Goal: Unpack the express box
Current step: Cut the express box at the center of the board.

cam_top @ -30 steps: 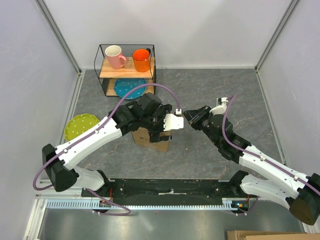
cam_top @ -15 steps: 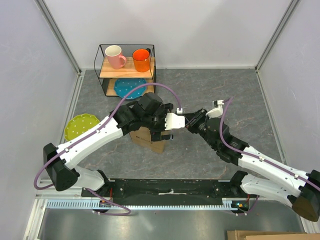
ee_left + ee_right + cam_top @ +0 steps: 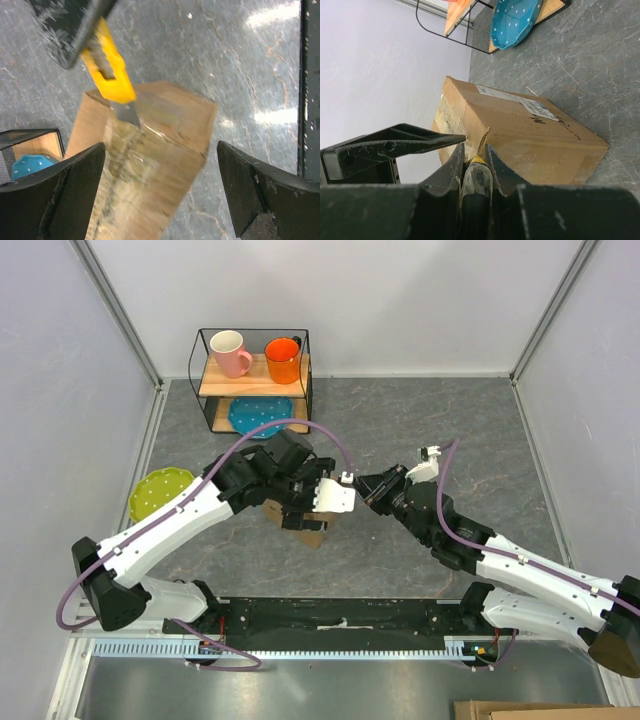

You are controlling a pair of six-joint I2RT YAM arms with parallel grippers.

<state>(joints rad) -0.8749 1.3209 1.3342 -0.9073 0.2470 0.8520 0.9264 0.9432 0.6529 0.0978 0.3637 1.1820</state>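
left wrist: the knife gripped in my right hand has reached the express box seam. my left hand stands wide around it; cutting can start, i judge.

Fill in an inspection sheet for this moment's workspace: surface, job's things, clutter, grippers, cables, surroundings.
Surface: grey stone-patterned table; no spills seen.
Job's things: express box, top seam taped; yellow utility knife with its blade on the tape.
Clutter: wire rack holding pink mug, orange mug and blue plate; green plate by the left wall.
Grippers: left gripper open, fingers astride the box; right gripper shut on the knife.
Cables: purple cable arcs over the left wrist; second purple cable runs along the right forearm.
Surroundings: white walls; loose cardboard outside the near right corner.
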